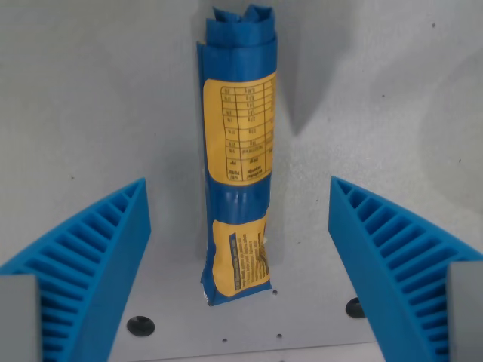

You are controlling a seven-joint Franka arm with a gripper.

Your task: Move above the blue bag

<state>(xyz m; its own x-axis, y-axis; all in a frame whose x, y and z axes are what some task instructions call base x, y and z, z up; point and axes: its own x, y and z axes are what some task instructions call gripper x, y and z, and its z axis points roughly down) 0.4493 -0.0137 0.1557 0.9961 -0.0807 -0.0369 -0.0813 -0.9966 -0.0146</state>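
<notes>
A rolled blue bag (238,158) with yellow labels lies lengthwise on the grey surface, running from the top of the wrist view down to near the bottom. My gripper (240,219) is open above it. One ribbed blue finger (98,256) stands at the wrist view's left and the other finger (392,256) at the wrist view's right. The bag sits in the gap between them, slightly nearer the left finger, touching neither.
The grey table surface (377,90) surrounds the bag. Two dark holes show near the bottom, one (140,326) at the left and one (355,308) at the right. A table edge runs along the bottom of the view.
</notes>
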